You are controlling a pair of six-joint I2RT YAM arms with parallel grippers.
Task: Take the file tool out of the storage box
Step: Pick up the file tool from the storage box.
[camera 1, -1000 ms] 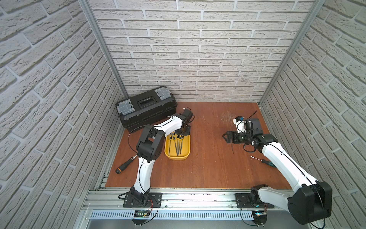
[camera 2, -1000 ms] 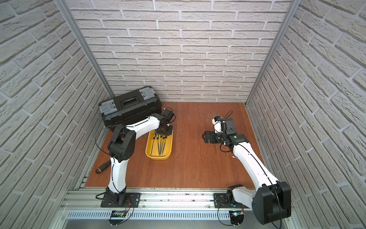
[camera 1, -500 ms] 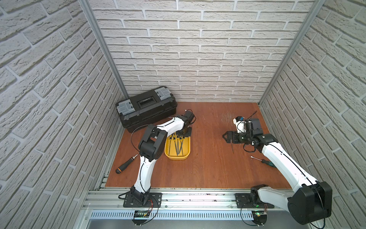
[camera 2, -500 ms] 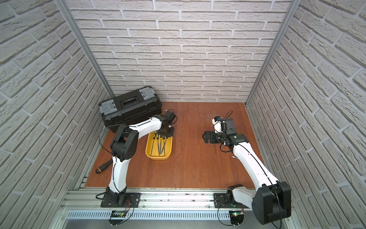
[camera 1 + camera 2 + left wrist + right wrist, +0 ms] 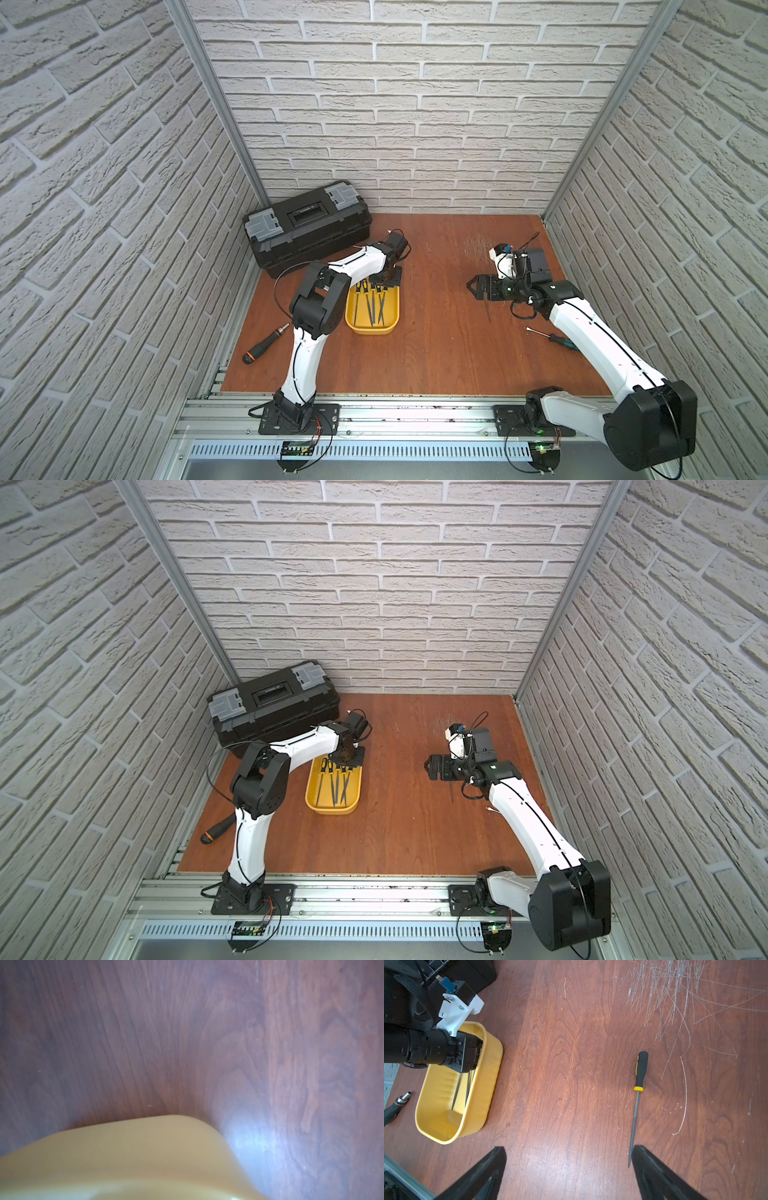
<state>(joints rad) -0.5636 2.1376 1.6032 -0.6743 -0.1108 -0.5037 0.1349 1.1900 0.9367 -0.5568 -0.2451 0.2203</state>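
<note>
- So the files (image 5: pixel 369 305) are lying in the storage box (image 5: pixel 372 331), the yellow tub left of centre on the table (image 5: pixel 432 357), a few of them side by side.
- Their long axis runs far-to-near. The black-and-yellow handles are at the far end and the thin tips point near.
- The left arm (image 5: pixel 357 262) is dipped into the far end, and its wrist covers the handles from above.
- The left jaws are pressed together down among the handles. Can't tell which file they've got, if any.
- A black toolbox (image 5: pixel 307 226) sits just past the tub, far left.
- A black-and-orange screwdriver (image 5: pixel 266 343) lies near left, beside that arm.
- One loose file (image 5: pixel 638 1093) is out on the table well to the right. It has the same far-near lie, tip near.
- The right jaws hang above it, spread wide, gripping nothing.
- A green-handled screwdriver (image 5: pixel 559 340) pokes out from under the right arm (image 5: pixel 590 332).
</note>
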